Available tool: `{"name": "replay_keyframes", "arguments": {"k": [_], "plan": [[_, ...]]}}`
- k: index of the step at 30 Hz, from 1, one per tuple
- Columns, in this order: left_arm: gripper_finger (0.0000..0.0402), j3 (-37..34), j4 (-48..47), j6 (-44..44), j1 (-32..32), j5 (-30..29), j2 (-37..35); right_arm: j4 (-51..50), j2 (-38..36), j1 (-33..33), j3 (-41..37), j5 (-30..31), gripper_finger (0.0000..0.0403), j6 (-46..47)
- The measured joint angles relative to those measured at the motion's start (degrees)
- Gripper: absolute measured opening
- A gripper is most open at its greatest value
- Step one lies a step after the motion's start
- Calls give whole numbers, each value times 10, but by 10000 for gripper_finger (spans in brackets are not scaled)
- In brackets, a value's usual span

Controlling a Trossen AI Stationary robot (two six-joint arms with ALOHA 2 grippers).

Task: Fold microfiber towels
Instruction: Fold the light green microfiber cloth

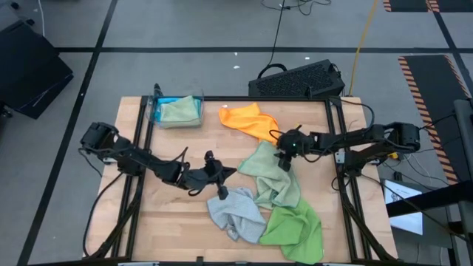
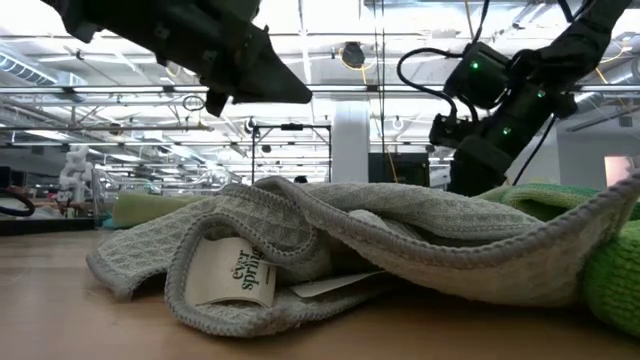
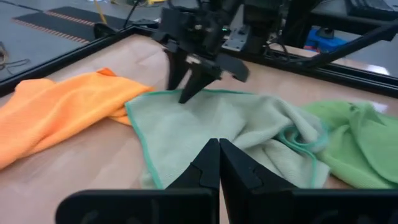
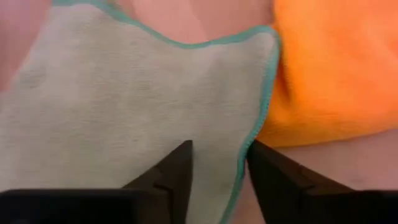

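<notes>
Currently, the right gripper (image 1: 284, 157) is held low over the far corner of the sage towel (image 1: 270, 174), with its fingers (image 4: 177, 171) parted and straddling the teal hem beside the orange towel (image 1: 251, 120). Nothing is gripped by it yet. The left gripper (image 1: 222, 176) is kept well above the table (image 1: 133, 222) near the grey towel (image 1: 236, 210), its fingers (image 3: 214, 171) pressed together on nothing.

The sage towel is spread crumpled in the middle of the table, its near end tucked against the bright green towel (image 1: 295, 225) and the grey one. A second sage towel (image 1: 177, 111) is already laid on a blue one (image 1: 164, 102) at the far left corner.

Several slips may be expected from here. Since the hem lies right beside the orange cloth, orange fabric could be pinched together with it if the fingers close off-line. If only the thin edge is caught, the soft cloth may be pulled free when lifted. Because the sage towel overlaps its neighbours, the grey or green towel could be dragged along and the pile disturbed.
</notes>
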Motion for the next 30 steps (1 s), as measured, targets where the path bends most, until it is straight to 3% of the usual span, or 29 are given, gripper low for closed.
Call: {"name": "replay_keyframes", "arguments": {"k": [5, 14, 17, 21, 26, 30], "plan": [[6, 0, 3, 10, 20, 0, 0, 40, 0, 2, -6, -29, 17, -28], [18, 0, 5, 62, 62, 16, 0, 73, 0, 24, 35, -61, 4, -98], [56, 0, -10, 67, 88, 62, 0, 74, 0, 39, 59, -74, 3, -137], [137, 0, -22, 74, 116, 108, 0, 77, 0, 71, 79, -72, 2, -200], [228, 0, -20, 101, 128, 180, 0, 105, 0, 95, 81, -41, 1, -218], [263, 0, -5, 152, 105, 181, 22, 116, 0, 95, 82, -41, 1, -200]]}}
